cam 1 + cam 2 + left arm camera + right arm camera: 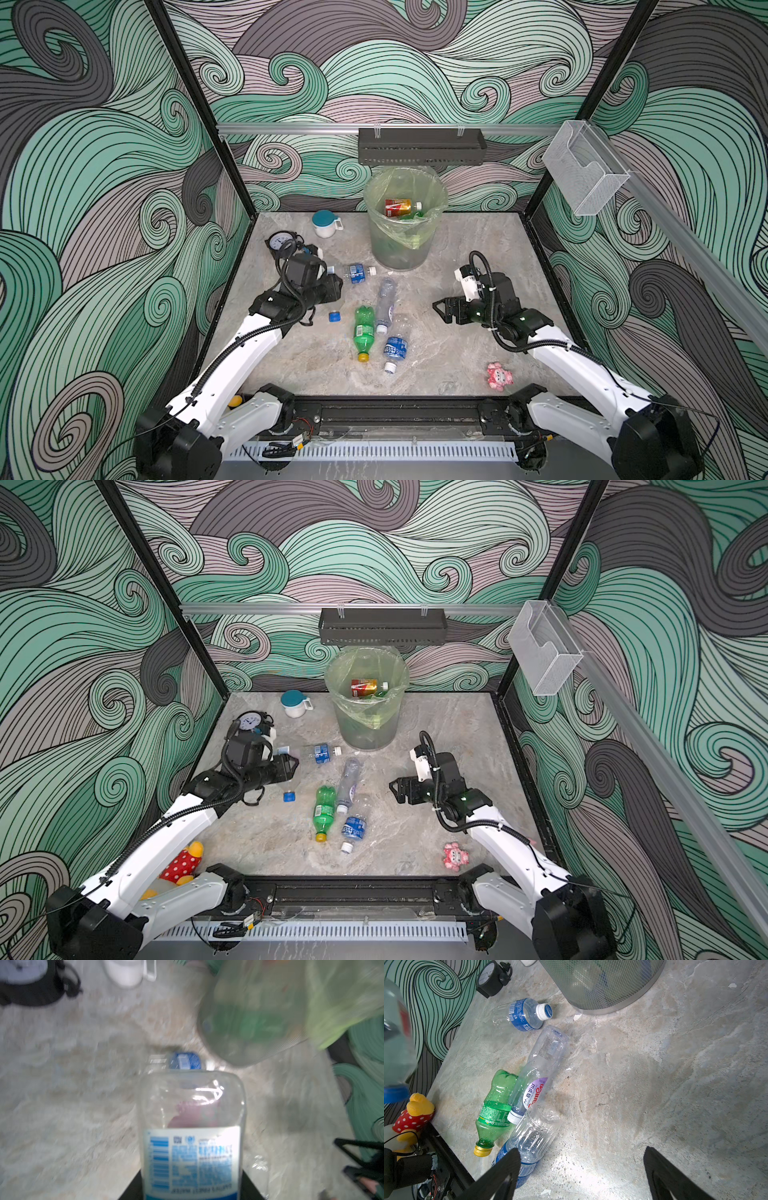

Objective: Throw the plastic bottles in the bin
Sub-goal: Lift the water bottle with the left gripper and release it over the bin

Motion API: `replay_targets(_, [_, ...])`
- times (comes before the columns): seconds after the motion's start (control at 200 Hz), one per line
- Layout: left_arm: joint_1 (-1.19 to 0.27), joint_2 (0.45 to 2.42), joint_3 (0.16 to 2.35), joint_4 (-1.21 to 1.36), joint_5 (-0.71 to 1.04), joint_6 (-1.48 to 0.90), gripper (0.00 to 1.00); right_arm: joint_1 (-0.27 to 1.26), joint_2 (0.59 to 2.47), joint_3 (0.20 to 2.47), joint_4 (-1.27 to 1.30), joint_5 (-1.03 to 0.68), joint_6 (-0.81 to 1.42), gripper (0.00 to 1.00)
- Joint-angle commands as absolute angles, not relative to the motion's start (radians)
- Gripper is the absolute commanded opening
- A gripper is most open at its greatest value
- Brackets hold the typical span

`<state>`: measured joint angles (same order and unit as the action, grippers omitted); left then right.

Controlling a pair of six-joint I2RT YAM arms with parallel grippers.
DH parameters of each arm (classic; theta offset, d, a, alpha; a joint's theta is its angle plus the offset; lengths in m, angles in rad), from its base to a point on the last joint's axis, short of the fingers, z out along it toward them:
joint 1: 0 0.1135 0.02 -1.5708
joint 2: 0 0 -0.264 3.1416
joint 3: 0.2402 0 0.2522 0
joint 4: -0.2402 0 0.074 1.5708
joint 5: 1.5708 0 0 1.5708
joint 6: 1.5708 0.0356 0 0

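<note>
Left fingers point(133, 1188) are clamped on a clear blue-labelled bottle point(191, 1126), held off the surface point(436, 353), with the bin point(399, 253) just ahead. Right fingers point(502, 1172) gape empty beside the loose bottles point(537, 1084). Transport step, I judge; next, carry over the rim and release.

Setting: robotics lab test cell. Evidence: swirl-printed wall panels point(104, 166) on black frame posts point(186, 83), aluminium rail point(291, 129), marble-look worktop point(436, 353), left arm point(249, 349) and right arm point(582, 365) mounted on a black base rail point(399, 409).
</note>
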<state>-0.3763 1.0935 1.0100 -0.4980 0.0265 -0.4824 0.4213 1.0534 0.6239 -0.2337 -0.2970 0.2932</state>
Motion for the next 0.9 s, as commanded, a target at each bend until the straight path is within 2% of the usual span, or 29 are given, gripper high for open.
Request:
replay_targets(0.0, [-0.384, 1.227, 1.266, -0.41, 0.14, -0.463, 0.49, 0.42, 1.063, 0.621, -0.211, -0.32, 0.306, 0.93])
replay_targets(0.11, [-0.412, 1.489, 1.651, -0.403, 0.172, -0.484, 0.5, 0.422, 1.057, 0.624, -0.196, -0.337, 0.329, 0.93])
replay_targets(0.135, [-0.419, 1.556, 1.747, -0.408, 0.183, -0.491, 0.57, 0.423, 1.055, 0.626, -0.192, -0.339, 0.337, 0.93])
replay_targets(0.175, [-0.426, 1.66, 1.912, -0.444, 0.201, -0.504, 0.79, 0.424, 1.055, 0.636, -0.198, -0.343, 0.343, 0.93])
replay_targets(0.2, [-0.43, 1.719, 2.015, -0.474, 0.22, -0.507, 0.84, 0.426, 1.054, 0.643, -0.207, -0.346, 0.345, 0.93])
replay_targets(0.225, [-0.432, 1.785, 2.11, -0.509, 0.234, -0.508, 0.94, 0.429, 1.052, 0.649, -0.216, -0.347, 0.345, 0.93])
replay_targets(0.29, [-0.438, 1.899, 2.315, -0.613, 0.246, -0.509, 0.95, 0.434, 1.043, 0.658, -0.24, -0.345, 0.342, 0.93])
replay_targets(0.34, [-0.441, 1.935, 2.377, -0.66, 0.253, -0.508, 0.95, 0.437, 1.033, 0.661, -0.257, -0.342, 0.336, 0.93])
replay_targets(0.44, [-0.439, 1.854, 2.23, -0.607, 0.24, -0.501, 0.95, 0.439, 1.011, 0.654, -0.275, -0.329, 0.331, 0.93])
replay_targets(0.58, [-0.433, 1.603, 1.802, -0.407, 0.163, -0.491, 0.99, 0.441, 1.019, 0.651, -0.276, -0.328, 0.331, 0.93])
replay_targets(0.896, [-0.411, 1.226, 1.357, -0.518, 0.01, -0.409, 0.99, 0.508, 1.135, 0.694, -0.267, -0.284, 0.344, 0.91])
